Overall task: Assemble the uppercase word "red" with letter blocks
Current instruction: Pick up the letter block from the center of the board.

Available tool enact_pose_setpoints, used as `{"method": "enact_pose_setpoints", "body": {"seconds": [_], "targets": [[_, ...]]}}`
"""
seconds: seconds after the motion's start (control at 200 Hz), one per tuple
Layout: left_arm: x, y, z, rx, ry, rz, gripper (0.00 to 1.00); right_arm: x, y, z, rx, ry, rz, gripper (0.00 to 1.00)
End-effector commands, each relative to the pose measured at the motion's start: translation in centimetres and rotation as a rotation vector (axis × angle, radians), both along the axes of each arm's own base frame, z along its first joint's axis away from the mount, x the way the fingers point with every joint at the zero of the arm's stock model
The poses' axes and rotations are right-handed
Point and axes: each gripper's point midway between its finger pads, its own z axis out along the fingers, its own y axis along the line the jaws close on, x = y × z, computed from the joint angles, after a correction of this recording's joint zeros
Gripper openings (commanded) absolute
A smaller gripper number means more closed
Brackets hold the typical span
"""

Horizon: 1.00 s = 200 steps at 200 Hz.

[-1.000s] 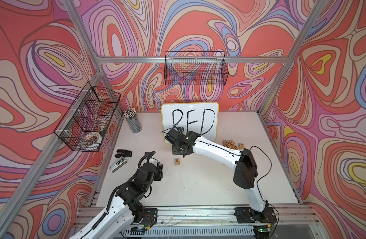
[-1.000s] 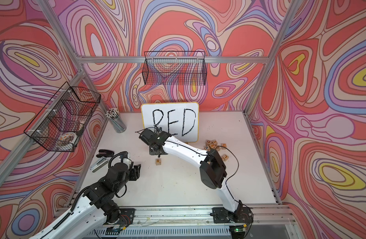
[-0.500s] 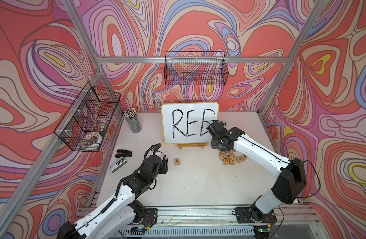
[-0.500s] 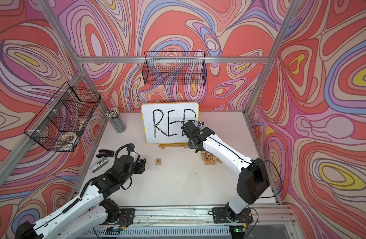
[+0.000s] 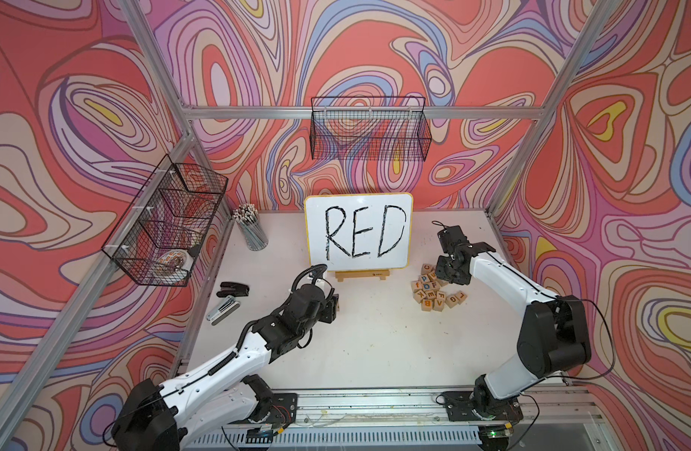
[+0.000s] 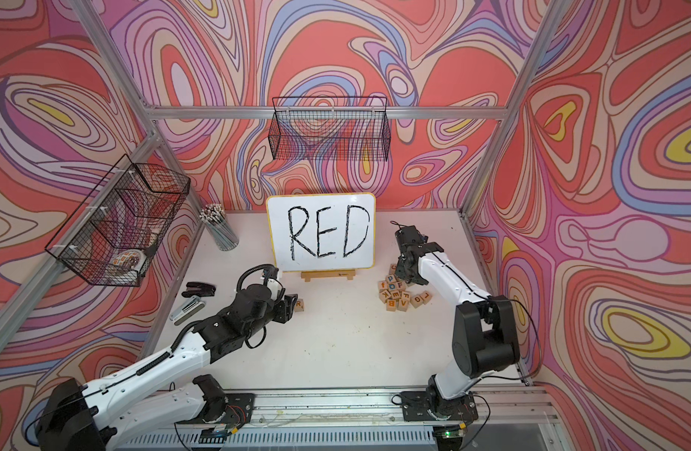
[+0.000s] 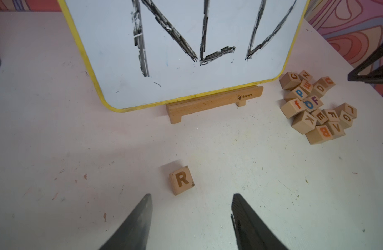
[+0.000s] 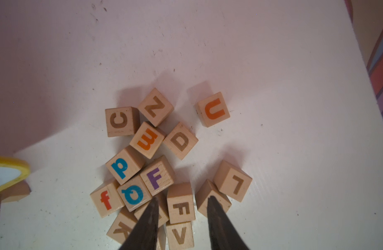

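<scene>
Right gripper swung to pile, open, R block just before open left gripper

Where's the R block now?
Left wrist view: R block alone on the table, just ahead of the left claw, near the whiteboard stand, apart from the block pile.

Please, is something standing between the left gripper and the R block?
Nothing visible does. In the left wrist view the R block lies alone on bare table, just ahead of the open left gripper. The whiteboard and the pile of other blocks stand beyond it.
</scene>
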Motion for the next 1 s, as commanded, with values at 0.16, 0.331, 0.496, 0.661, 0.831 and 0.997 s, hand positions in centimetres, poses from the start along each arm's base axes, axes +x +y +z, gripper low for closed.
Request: {"method": "enact_pose_setpoints", "body": {"seconds": [0.16,0.331,0.496,0.661,0.831,0.997], "targets": [[-0.5,-2.9,0.6,0.095,-0.056,-0.074,0.61,4.1,0.0,-0.9,0.016,-0.002,0.081,0.37],[-0.8,-2.6,0.4,0.114,-0.077,-0.079,0.62,3.0,2.1,-2.0,0.125,0.010,0.156,0.34],[-0.5,-3.1,0.5,0.125,-0.100,-0.101,0.63,-0.2,3.1,-2.5,0.176,0.054,0.195,0.31],[-0.2,-4.0,0.3,0.118,-0.107,-0.123,0.64,-3.1,2.7,-1.9,0.167,0.074,0.189,0.31],[0.0,-5.0,0.1,0.094,-0.103,-0.143,0.64,-4.5,3.7,-2.0,0.185,0.098,0.232,0.30],[0.0,-4.8,-0.1,0.099,-0.100,-0.140,0.64,-4.5,4.2,-3.0,0.170,0.137,0.267,0.30]]}}
